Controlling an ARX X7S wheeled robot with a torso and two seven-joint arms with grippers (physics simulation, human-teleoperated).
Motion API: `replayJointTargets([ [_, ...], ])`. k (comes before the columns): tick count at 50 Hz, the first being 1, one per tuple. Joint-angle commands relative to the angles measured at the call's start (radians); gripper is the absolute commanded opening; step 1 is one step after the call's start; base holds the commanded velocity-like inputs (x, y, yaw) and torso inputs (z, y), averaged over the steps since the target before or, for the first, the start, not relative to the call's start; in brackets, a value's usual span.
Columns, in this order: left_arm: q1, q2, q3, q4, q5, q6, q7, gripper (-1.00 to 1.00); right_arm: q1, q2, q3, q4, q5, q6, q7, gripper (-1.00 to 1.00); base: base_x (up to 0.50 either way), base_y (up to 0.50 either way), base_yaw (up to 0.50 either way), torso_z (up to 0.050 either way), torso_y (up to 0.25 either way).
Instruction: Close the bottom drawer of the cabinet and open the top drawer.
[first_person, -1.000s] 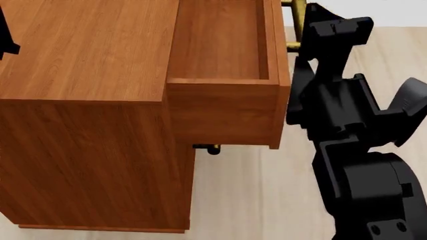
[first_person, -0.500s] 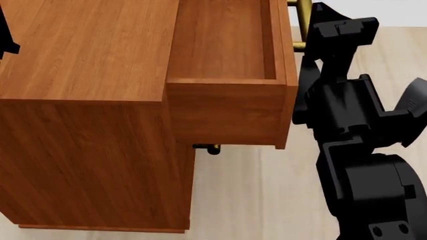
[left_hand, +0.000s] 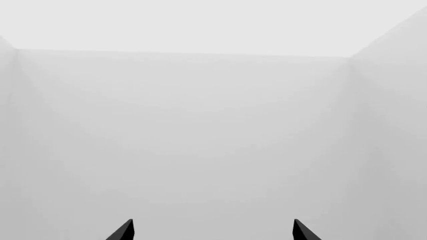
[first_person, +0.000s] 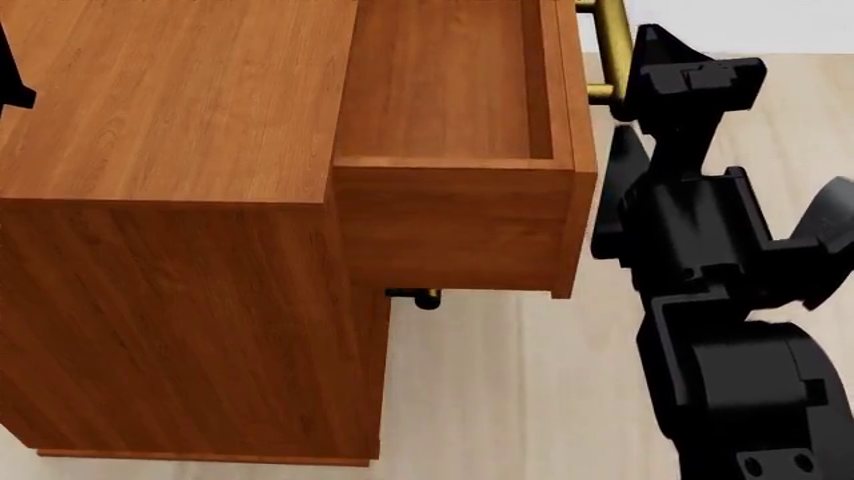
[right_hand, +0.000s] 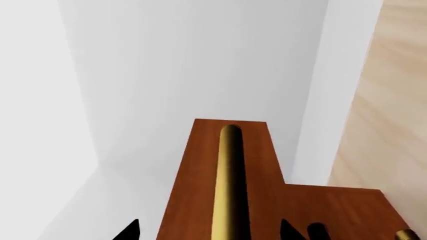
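Right wrist view: the right gripper (right_hand: 210, 231) stands open astride the top drawer's (right_hand: 200, 200) stiff, slick brass bar handle (right_hand: 227, 185), the natural hold.

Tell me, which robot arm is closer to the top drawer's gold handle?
Right. The right gripper has its fingertips either side of the handle. The left gripper faces only blank wall.

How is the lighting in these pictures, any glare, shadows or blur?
Head view: flat even light, cabinet and open top drawer sharp, the drawer's underside in shade. Right wrist view: soft highlight along the brass handle, no blur. Left wrist view: pale walls, featureless.
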Motion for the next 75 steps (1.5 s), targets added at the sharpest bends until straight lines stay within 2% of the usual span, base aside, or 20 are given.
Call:
replayJointTargets([
  [1, 0.000, -0.001, 0.002, 0.001, -0.002, 0.003, -0.004, 1.00, -0.009, 0.003, -0.008, 0.025, -0.004, -0.003, -0.016, 1.00, 0.00, 0.00, 0.00, 0.000, 0.000],
  [54, -0.034, 0.002, 0.025, -0.001, -0.022, -0.003, -0.021, 1.00, -0.003, 0.086, 0.053, -0.044, 0.012, -0.046, 0.009, 1.00, 0.00, 0.00, 0.00, 0.000, 0.000],
  [75, -0.046, 0.003, 0.035, 0.003, -0.032, -0.008, -0.030, 1.00, -0.018, 0.114, 0.079, -0.138, -0.012, -0.079, 0.079, 1.00, 0.00, 0.00, 0.00, 0.000, 0.000],
])
